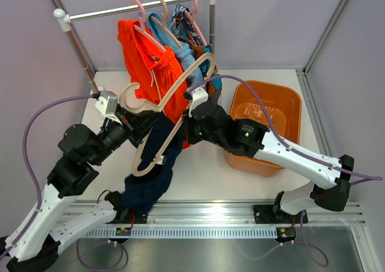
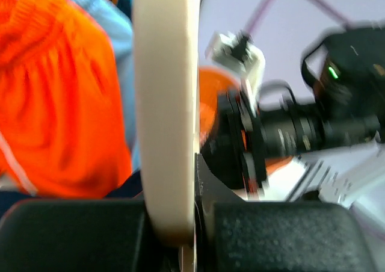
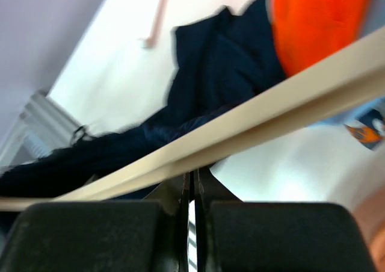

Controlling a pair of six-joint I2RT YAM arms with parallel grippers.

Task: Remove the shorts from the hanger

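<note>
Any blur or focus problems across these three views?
Top view: sharp and evenly lit, the navy shorts crisp. Left wrist view: motion blur, the right arm smeared and the orange shorts soft. Right wrist view: the cream hanger is too close and out of focus.

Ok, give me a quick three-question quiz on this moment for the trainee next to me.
1. True or false: the left hand and the right hand are both shut on the beige hanger.
2. Which pair trails down onto the table, off the rail? A orange-red shorts; B navy shorts; C light blue shorts.
3. Fill in: the orange tub stands on the robot's ____ side of the table.

Key: 1 false. 2 B. 3 right.
</note>
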